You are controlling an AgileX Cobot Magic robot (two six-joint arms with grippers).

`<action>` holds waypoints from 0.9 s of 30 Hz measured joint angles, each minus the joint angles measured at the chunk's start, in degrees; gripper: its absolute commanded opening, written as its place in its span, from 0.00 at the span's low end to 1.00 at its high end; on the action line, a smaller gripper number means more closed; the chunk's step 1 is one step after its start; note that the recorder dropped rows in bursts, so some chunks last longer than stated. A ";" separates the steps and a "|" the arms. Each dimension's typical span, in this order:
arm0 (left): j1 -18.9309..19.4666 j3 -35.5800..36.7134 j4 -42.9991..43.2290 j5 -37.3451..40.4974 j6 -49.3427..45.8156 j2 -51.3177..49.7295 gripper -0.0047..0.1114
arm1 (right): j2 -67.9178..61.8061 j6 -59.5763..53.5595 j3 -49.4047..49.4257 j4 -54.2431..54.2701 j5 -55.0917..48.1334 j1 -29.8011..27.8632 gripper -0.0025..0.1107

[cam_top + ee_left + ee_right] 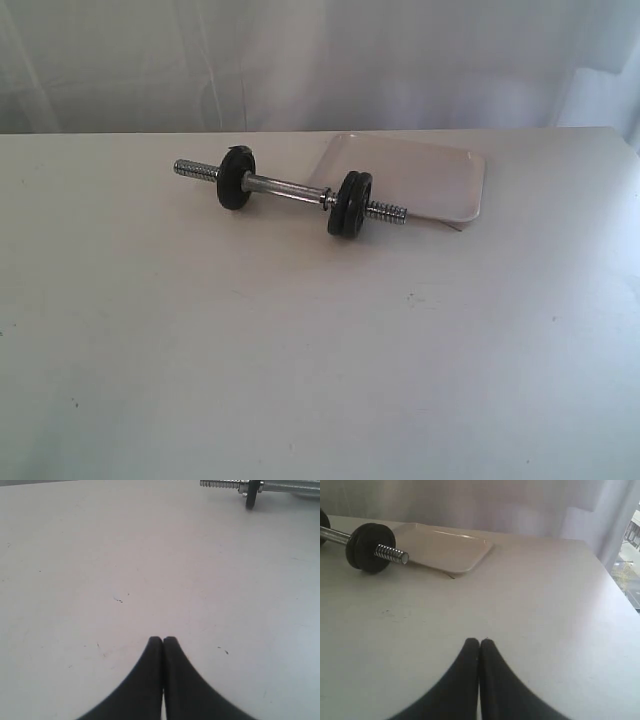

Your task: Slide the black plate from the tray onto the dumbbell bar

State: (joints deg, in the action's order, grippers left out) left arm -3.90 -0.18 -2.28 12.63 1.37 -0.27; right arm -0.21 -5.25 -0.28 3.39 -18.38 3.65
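My left gripper (163, 640) pressed together above white table (300, 350), right gripper (479, 642) together too, round black iron plates (349, 204) on long chrome dumbbell bar (290, 188), shallow pale plastic tray (440, 180) beside.

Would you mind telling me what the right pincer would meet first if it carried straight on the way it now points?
Probably the rounded corner of the tray, after a stretch of bare table. The shut right pincer points about there, though it might just slip past that corner.
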 measured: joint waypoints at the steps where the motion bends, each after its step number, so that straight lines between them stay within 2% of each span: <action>1: 0.00 0.00 0.00 0.00 0.00 0.00 0.04 | 0.00 0.00 0.00 0.00 0.00 0.00 0.02; 27: 0.00 0.00 0.13 0.55 -1.37 0.00 0.04 | 0.00 0.00 0.00 0.00 0.00 0.00 0.02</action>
State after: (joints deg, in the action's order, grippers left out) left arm -3.90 -0.18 -2.15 13.18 0.00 -0.27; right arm -0.21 -5.25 -0.28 3.39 -18.38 3.65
